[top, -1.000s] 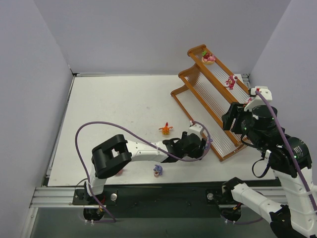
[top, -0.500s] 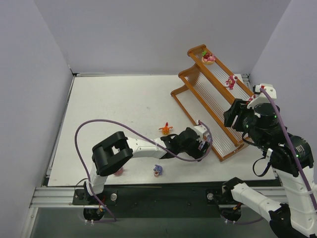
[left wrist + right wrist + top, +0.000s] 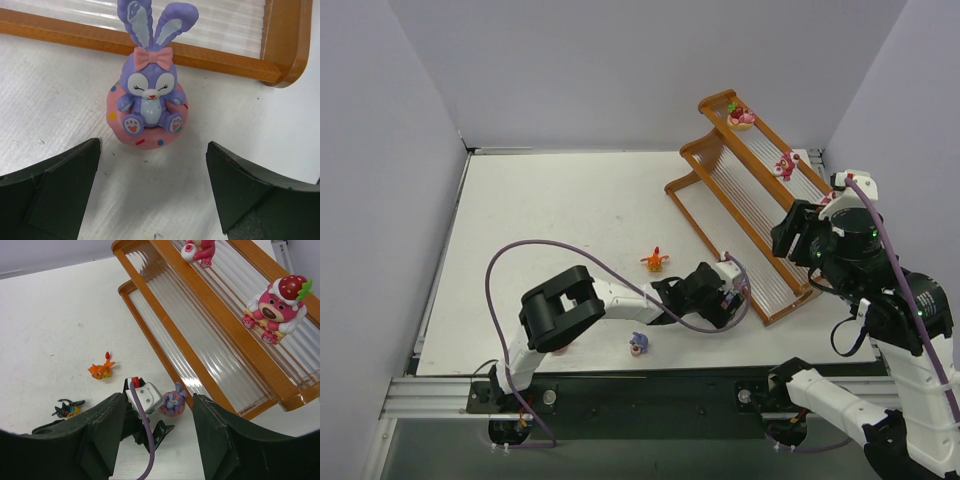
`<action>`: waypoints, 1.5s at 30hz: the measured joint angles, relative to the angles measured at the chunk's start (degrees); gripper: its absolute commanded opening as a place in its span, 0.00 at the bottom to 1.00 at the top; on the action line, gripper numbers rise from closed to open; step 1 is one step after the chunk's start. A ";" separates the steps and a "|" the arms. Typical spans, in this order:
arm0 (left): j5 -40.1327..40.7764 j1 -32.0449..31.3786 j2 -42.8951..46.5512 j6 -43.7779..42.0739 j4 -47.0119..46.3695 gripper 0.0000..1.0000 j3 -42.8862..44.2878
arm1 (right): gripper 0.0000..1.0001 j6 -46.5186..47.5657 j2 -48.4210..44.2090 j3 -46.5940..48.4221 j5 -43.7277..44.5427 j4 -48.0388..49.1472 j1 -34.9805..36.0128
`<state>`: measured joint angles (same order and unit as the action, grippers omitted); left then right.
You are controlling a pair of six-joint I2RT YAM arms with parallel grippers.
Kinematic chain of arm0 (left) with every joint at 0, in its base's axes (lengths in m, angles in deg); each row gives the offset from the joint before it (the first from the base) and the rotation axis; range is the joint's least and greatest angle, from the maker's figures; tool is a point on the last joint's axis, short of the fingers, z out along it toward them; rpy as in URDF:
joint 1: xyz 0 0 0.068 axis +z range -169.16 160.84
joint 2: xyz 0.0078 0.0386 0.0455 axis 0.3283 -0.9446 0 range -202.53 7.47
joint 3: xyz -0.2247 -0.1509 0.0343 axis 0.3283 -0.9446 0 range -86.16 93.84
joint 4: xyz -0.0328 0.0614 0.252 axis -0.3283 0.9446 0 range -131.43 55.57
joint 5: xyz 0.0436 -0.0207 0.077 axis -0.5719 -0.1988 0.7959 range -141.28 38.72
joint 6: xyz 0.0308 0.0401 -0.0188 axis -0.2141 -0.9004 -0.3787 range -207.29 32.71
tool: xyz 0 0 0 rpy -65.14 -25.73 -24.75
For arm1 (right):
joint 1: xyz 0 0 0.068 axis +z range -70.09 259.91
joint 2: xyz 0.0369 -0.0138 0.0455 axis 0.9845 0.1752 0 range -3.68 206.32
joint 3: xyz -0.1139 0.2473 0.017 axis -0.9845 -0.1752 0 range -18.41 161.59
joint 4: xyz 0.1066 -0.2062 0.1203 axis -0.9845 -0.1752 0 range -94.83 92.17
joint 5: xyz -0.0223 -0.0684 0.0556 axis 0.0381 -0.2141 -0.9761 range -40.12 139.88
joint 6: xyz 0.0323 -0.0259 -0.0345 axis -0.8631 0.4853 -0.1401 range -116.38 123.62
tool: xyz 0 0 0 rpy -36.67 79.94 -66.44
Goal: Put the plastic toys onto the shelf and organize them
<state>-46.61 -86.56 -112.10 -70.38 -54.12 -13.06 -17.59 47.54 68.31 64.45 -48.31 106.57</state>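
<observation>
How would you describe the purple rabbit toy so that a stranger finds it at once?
Find the orange-brown stepped shelf at the right of the table. On the table, just outside the near end of its lowest tier, stands the purple rabbit. Unlike the orange figurine nearby, it has long upright ears, a pink bow and sits in a pink doughnut ring.

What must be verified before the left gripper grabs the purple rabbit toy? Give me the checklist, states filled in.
1. Left gripper open: ok, fingers wide apart.
2. Purple plastic rabbit figurine on its pink doughnut base upright: ok, standing on the white table.
3. Rabbit lined up with the gripper's gap: ok.
4. Rabbit on the orange-brown stepped shelf: not ok, just outside its lowest rim.
5. Room on the bottom tier: ok.
6. Right gripper holding nothing: ok.
</observation>
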 measured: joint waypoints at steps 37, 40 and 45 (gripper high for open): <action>8.63 -1.20 -0.72 -1.99 -6.67 0.00 -3.39 | 0.54 0.66 2.01 1.92 0.02 -1.01 -1.14; 8.76 -1.25 -0.04 -1.90 -6.80 0.27 -4.28 | 0.54 0.66 1.97 1.92 0.04 -1.07 -1.14; 8.98 -1.36 0.92 -1.36 -6.75 0.71 -4.74 | 0.54 0.66 1.97 1.92 0.04 -1.18 -1.14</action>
<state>-37.63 -87.91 -111.18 -71.74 -60.87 -17.80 -16.94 49.51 70.23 64.49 -49.49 105.43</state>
